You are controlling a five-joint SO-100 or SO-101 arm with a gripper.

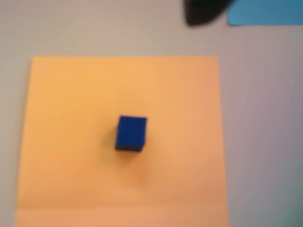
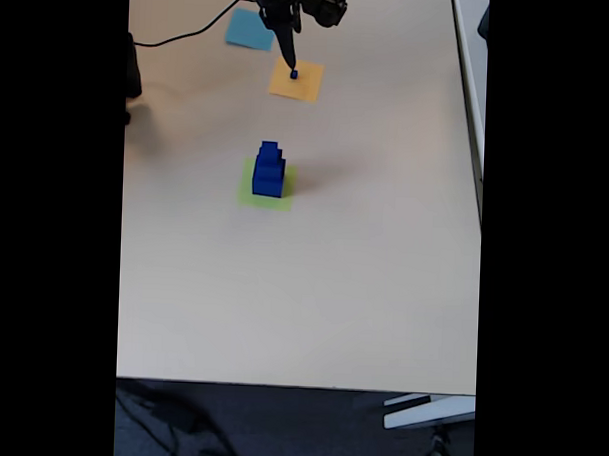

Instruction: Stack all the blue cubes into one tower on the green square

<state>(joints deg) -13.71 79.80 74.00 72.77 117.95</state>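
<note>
A small dark blue cube (image 1: 130, 134) sits alone in the middle of an orange paper square (image 1: 123, 137), seen from above in the wrist view. One dark fingertip (image 1: 201, 13) pokes in at the top edge, well away from the cube. In the fixed view my gripper (image 2: 288, 59) hangs point-down just behind that cube (image 2: 294, 75) and holds nothing. I cannot make out how far apart its jaws are. Nearer the table's middle, a stepped tower (image 2: 269, 170) of blue cubes stands on the green square (image 2: 248, 194), largest at the bottom.
A light-blue paper square (image 2: 249, 29) lies at the back left beside the arm, and its corner (image 1: 265, 12) shows in the wrist view. A black cable (image 2: 181, 36) trails across the back left. The pale table (image 2: 363, 280) stretches wide in front of the tower.
</note>
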